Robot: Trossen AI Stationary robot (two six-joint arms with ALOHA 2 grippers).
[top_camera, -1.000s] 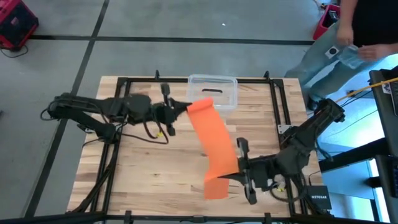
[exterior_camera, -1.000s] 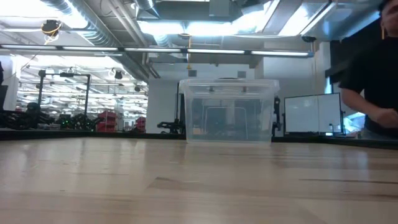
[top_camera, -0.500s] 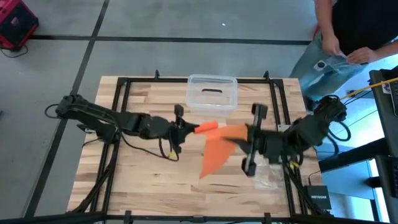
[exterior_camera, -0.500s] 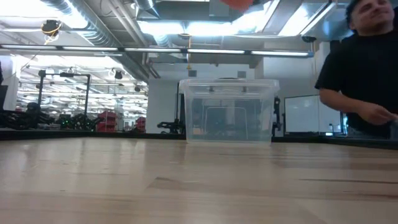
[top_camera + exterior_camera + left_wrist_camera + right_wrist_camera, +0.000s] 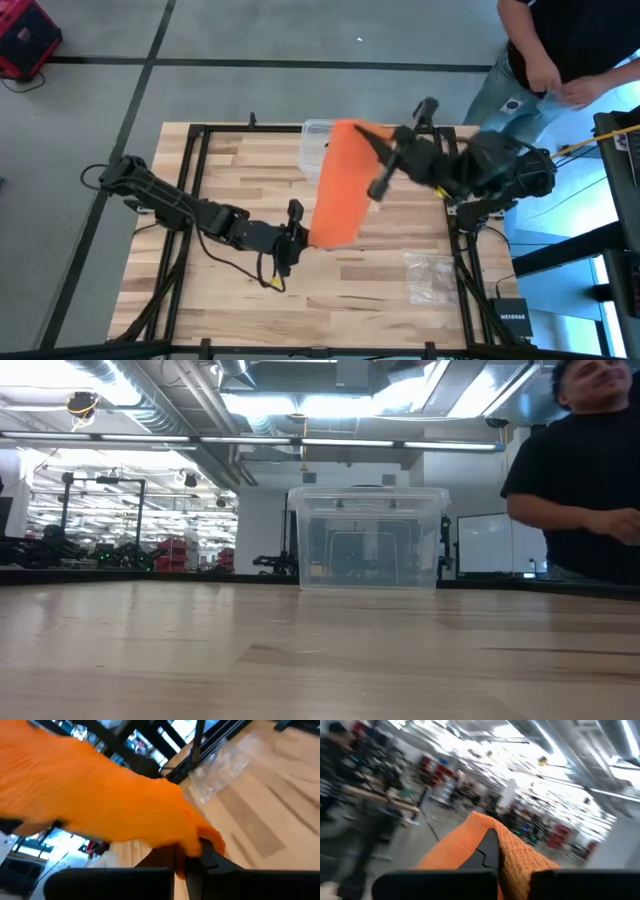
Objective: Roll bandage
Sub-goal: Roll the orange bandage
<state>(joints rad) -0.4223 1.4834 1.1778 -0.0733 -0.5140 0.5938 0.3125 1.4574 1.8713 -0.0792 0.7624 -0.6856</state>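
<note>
bandage [image 5: 338, 185]: a flat orange band stretched in the air above the table between the two arms, one end low near the table's middle, the other high over the far edge; not rolled at all

left gripper [image 5: 297, 238]: clamped on the bandage's lower end near the table's middle; the left wrist view shows the fabric [image 5: 115, 805] bunched over its dark fingers

right gripper [image 5: 377, 148]: closed on the upper end, raised high beside the clear plastic box [image 5: 312, 140]; its wrist view shows orange mesh [image 5: 485, 850] draped over the finger, with the room beyond

change: half a second ago the strip hung short and crumpled between grippers close together at mid-table; a second ago the left held the far end and the right the near one. Now the right has swung up and back, the left has dropped toward the near side, and the band is drawn out long (the ends have swapped places)

meaning for task: likely a straightening move before any rolling; no turn of roll has begun

table [image 5: 230, 300]: a crinkled clear bag [image 5: 430, 275] lies near the right edge, well apart from the bandage

person [image 5: 560, 45]: stands beyond the far right corner, hands off the table
</note>
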